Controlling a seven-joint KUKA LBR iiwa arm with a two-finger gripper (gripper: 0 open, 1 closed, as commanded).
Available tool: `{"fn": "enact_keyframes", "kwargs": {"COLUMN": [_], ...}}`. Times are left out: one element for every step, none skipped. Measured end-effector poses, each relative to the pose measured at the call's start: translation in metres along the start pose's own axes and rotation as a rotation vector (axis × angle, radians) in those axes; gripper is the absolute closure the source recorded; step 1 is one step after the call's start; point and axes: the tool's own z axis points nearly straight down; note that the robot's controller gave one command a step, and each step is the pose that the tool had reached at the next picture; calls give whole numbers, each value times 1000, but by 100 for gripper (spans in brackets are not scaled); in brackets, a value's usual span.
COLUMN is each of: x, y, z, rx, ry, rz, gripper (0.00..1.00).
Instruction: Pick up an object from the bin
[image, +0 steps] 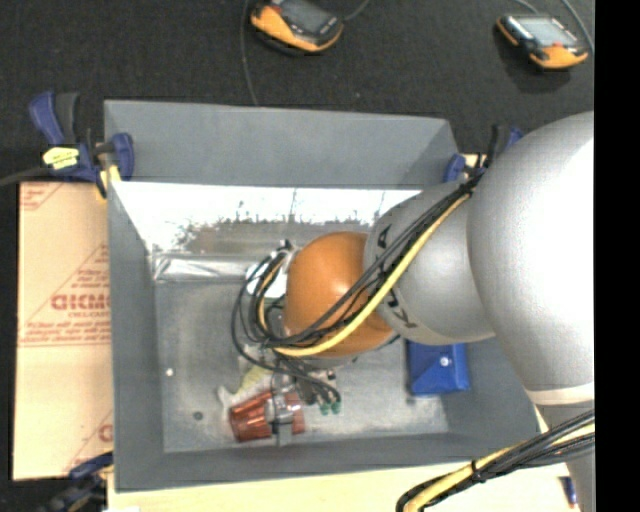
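My gripper (292, 402) hangs low over the front middle of the bin, below the orange wrist cover. Right against its left side lies a red, roughly cylindrical thing (251, 418) with a shiny wrinkled surface, on the bin floor near the front wall. Whether the gripper holds it is hidden by the gripper's own body. A pale yellowish scrap (250, 381) lies just behind the red thing, partly under the cables.
A flat blue block (437, 370) lies on the floor at the right side of the bin, partly under the arm. The arm and its cables cover the middle and right of the bin. Bare floor shows at the left.
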Motion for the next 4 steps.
{"fn": "enact_keyframes", "kwargs": {"x": [0,0,22,8], "y": [0,-2,19,-15], "z": [0,0,-34,5], "rx": [1,-2,-4,-3], "ry": [0,1,-5,-10], "rz": [1,-6,35,-38], "gripper": [100,100,100,100]}}
